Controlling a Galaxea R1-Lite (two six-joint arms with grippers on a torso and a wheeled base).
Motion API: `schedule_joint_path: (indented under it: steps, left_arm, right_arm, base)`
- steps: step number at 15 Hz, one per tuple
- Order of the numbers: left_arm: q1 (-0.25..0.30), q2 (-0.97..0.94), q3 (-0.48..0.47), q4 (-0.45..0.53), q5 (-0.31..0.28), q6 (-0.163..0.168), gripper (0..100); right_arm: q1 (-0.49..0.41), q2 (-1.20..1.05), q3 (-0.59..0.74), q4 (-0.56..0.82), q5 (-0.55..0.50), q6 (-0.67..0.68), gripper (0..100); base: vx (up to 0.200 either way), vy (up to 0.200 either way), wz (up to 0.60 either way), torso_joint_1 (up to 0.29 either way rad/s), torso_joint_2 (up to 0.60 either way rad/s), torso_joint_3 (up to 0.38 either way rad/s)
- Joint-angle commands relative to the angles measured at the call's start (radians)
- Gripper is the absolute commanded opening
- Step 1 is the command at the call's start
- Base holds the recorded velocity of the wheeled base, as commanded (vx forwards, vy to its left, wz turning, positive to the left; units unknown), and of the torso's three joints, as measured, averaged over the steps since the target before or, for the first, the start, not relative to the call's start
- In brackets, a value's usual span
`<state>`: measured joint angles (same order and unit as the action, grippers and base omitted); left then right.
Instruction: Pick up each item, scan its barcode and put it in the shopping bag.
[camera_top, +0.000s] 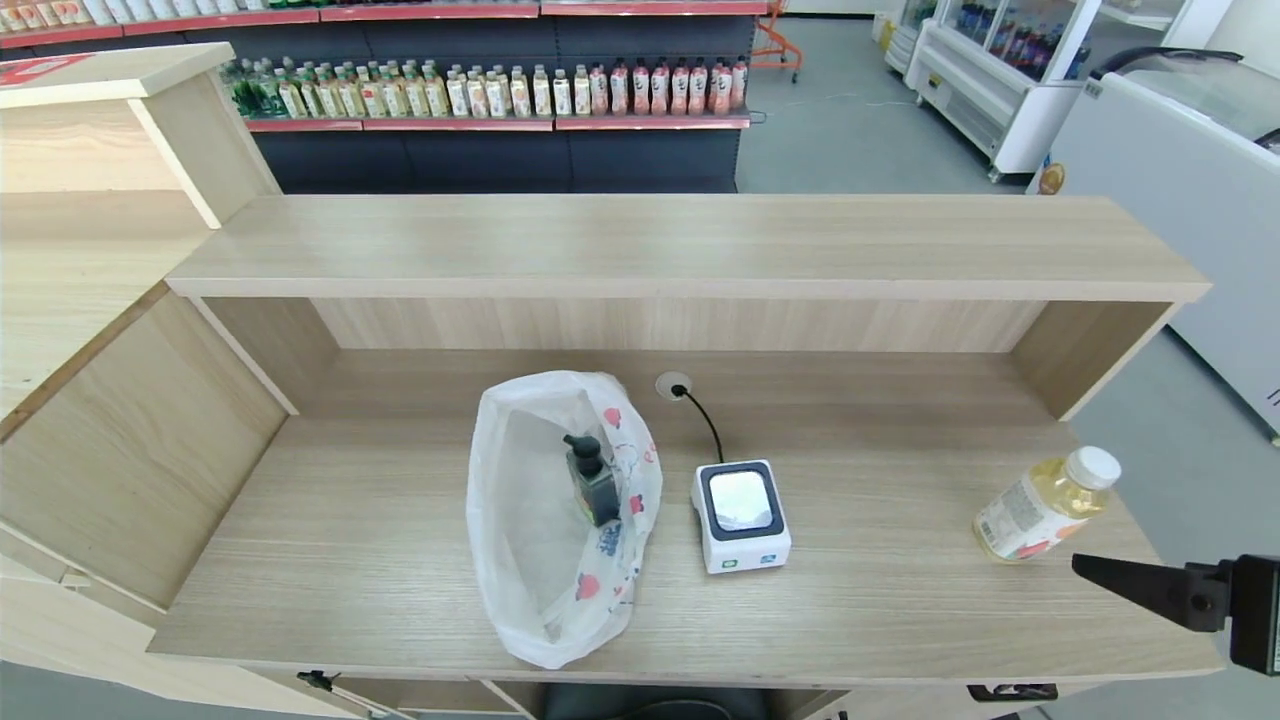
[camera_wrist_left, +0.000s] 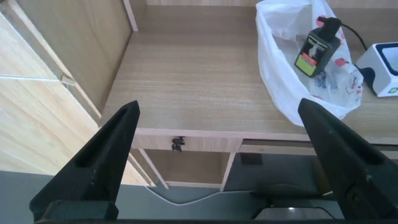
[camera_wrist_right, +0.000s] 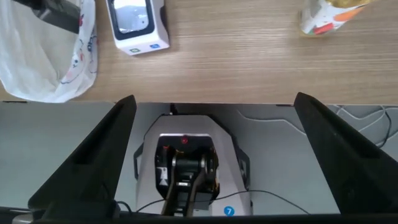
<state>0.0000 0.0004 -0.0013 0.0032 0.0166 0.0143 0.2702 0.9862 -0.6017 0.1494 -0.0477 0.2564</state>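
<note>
A white shopping bag (camera_top: 540, 560) with red prints lies open on the wooden counter (camera_top: 880, 600), and a dark pump bottle (camera_top: 592, 482) sits inside it. Right of the bag stands the white barcode scanner (camera_top: 740, 515). A yellow bottle (camera_top: 1040, 508) with a white cap stands upright near the counter's right end. My right gripper (camera_wrist_right: 214, 102) hangs open off the counter's front edge, short of that bottle (camera_wrist_right: 326, 15); one finger (camera_top: 1130, 585) shows at the head view's right edge. My left gripper (camera_wrist_left: 219, 107) is open and holds nothing, in front of the counter's left part, left of the bag (camera_wrist_left: 292, 81).
A raised shelf (camera_top: 680, 245) and a side wall close off the counter's back and left end. The scanner's black cable (camera_top: 705, 420) runs to a hole behind it. Bare counter lies left of the bag and between scanner and bottle. Store shelves and freezers stand beyond.
</note>
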Motion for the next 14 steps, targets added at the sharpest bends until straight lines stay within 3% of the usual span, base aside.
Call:
schedule_joint_path:
  steps: [1,10,14]
  left_arm:
    - [0.0,0.0,0.001,0.0,0.0,0.0,100]
    - [0.0,0.0,0.0,0.0,0.002,0.0,100]
    - [0.0,0.0,0.001,0.0,0.0,-0.004,100]
  right_arm:
    - [-0.002,-0.018,0.003,-0.001,0.0,0.0,100]
    - [-0.002,-0.092,0.08,0.052,-0.001,0.001,100]
    - [-0.04,-0.087,0.105,0.073,-0.034,0.001,100]
  base:
    - [0.0,-0.2,0.0,0.002,0.01,-0.002]
    - [0.0,-0.2,0.0,0.002,0.0,0.002]
    - [0.0,0.0,0.0,0.0,0.0,0.0]
